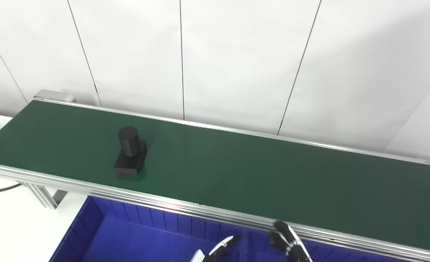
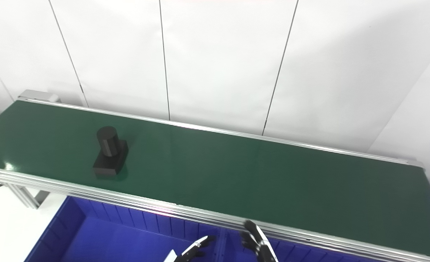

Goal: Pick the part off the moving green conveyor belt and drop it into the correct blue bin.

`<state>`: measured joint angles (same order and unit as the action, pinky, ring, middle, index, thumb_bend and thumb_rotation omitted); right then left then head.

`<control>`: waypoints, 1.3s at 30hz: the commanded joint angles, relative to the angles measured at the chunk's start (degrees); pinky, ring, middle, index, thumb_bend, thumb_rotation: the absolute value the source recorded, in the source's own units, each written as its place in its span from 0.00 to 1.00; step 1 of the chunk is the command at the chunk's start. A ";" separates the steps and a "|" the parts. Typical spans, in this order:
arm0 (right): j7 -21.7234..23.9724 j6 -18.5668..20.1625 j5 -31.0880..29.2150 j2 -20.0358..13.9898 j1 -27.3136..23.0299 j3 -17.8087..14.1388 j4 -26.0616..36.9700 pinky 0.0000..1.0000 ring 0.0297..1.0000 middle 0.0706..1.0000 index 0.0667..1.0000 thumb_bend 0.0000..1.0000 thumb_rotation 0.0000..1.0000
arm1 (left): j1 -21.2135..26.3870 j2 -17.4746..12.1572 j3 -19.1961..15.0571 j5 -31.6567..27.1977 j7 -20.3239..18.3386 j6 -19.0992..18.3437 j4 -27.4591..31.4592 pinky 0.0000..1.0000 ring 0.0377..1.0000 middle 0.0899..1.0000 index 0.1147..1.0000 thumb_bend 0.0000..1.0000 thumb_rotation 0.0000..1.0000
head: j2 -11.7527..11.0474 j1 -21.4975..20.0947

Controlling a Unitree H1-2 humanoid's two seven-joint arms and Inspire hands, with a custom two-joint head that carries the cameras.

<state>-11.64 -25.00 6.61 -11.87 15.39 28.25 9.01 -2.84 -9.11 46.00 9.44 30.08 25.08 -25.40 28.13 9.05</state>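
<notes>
Nothing is picked yet: the black part (image 1: 130,152) stands untouched on the left stretch of the green conveyor belt (image 1: 255,171), and the blue bin (image 1: 127,236) on the near side looks empty. Only fingertips of each robot hand, left (image 1: 222,245) and right (image 1: 287,242), show at the near edge, well right of the part; they are apart on both hands.

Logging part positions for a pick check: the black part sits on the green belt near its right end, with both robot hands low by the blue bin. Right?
Not quite. The black part sits near the left end of the green belt, as the left eye view shows. Both hands, left robot hand and right robot hand, are low by the blue bin.
</notes>
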 commanded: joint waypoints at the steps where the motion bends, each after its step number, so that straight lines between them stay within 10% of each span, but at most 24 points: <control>1: 0.95 -1.91 0.57 1.27 -1.81 -0.50 4.05 0.70 0.78 0.84 0.87 0.88 0.86 | 1.27 0.31 0.04 -0.15 0.65 1.85 0.27 0.83 0.90 0.92 0.88 0.84 0.93 | -0.10 0.02; 23: 8.60 -1.85 -2.98 3.36 -25.48 -14.05 -10.77 0.81 0.83 0.85 0.90 0.85 0.83 | 2.42 1.44 1.11 -0.07 2.48 1.85 -1.47 0.82 0.89 0.91 0.87 0.85 0.90 | -1.12 0.75; 39: 10.82 -1.90 -2.66 5.93 -40.49 -18.03 -30.03 0.74 0.82 0.88 0.93 0.82 0.74 | 3.03 1.66 2.52 -0.12 3.30 1.85 -1.95 0.84 0.89 0.91 0.86 0.82 0.88 | -1.45 1.48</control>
<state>-0.86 -25.08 3.71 -6.51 -21.64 10.71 -20.56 -1.02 -7.58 48.32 9.26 32.57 25.08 -28.12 26.63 10.46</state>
